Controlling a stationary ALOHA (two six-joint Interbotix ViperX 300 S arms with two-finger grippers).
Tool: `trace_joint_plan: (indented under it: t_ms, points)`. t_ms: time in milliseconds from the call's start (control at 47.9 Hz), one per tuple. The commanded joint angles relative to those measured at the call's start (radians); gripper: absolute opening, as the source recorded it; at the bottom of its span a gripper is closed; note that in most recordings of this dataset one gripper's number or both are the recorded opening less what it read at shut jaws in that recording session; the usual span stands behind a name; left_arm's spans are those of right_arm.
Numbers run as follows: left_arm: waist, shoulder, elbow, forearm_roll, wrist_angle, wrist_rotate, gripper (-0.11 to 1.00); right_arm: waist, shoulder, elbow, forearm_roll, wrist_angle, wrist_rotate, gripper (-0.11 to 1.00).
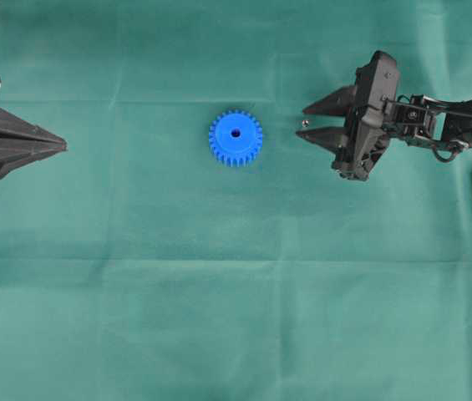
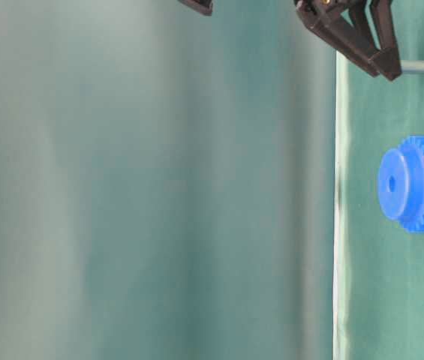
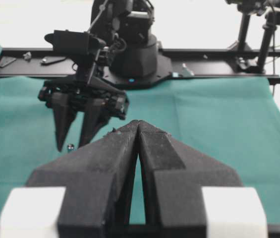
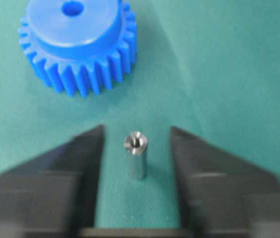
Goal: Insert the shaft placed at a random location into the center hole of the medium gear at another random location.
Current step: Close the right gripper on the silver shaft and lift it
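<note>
Right wrist view, short silver shaft [image 4: 136, 154] upright, hollow-tipped

No text, label, brand, number or sign can be read in any view.

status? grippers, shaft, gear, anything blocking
Left gripper shut, parked. Right gripper straddling upright shaft, gaps both sides, no grip yet. Gear flat, center hole clear. Nothing in the way.
</note>
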Motion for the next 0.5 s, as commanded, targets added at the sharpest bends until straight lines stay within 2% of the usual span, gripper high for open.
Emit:
trace_joint_plan:
  t_ms: [0,84,334,480]
  points:
    - [0.0,0.006,-0.018,0.002,-0.005,-0.002,0.0,-0.003,-0.008,-0.018,0.002,-0.009,-0.017,0.3]
    - [0.0,0.006,-0.018,0.002,-0.005,-0.002,0.0,-0.003,-0.008,-0.015,0.0,-0.006,-0.018,0.14]
    - [0.0,0.005,-0.02,0.002,-0.005,-0.002,0.0,-0.003,-0.009,-0.018,0.002,0.003,-0.015,0.13]
    - [0.0,0.002,-0.02,0.002,-0.005,-0.005,0.0,-0.002,-0.054,-0.021,0.005,0.032,-0.012,0.13]
